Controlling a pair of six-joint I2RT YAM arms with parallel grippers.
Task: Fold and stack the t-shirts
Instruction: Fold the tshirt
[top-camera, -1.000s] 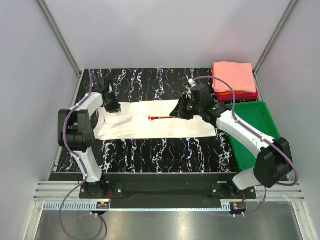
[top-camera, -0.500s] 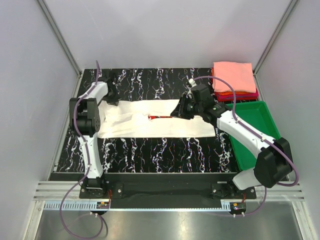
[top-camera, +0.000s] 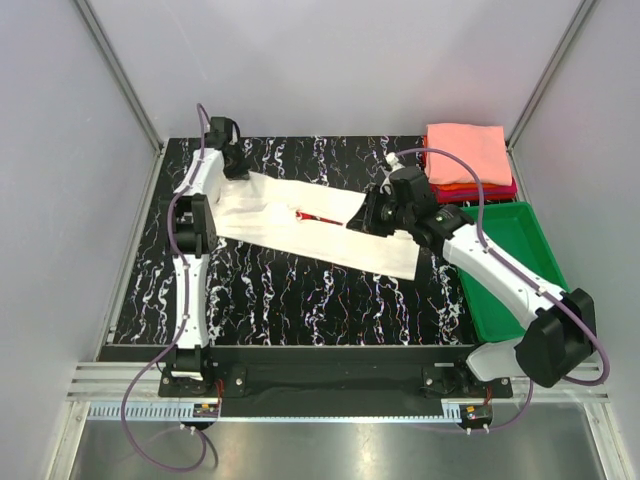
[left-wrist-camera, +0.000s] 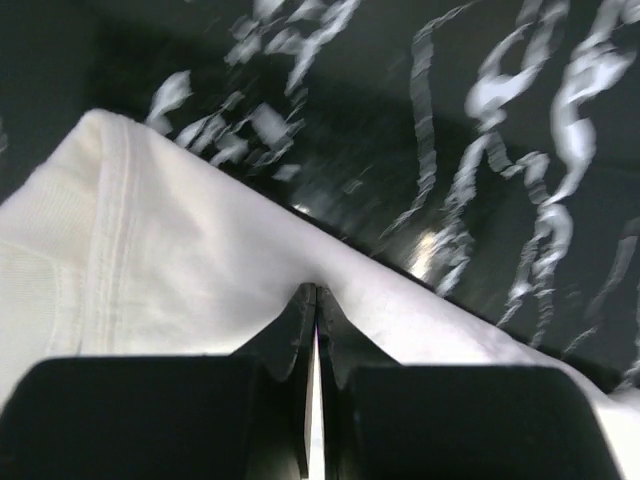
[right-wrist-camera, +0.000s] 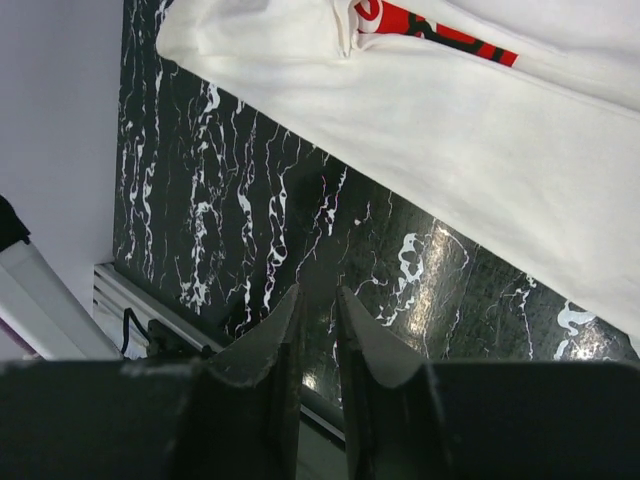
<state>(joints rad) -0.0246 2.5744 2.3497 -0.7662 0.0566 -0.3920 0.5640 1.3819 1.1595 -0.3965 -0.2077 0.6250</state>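
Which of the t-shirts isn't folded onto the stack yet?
The cream-white t-shirt with the red print, stretched out across the table, its corner pinched in the left fingers. The others sit folded in the stack, salmon-pink t-shirt on top.

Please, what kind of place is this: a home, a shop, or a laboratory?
Probably a robotics lab test cell: two arms bolted to a rail, plain panel walls around a marbled table, and folded t-shirts stacked in the corner.
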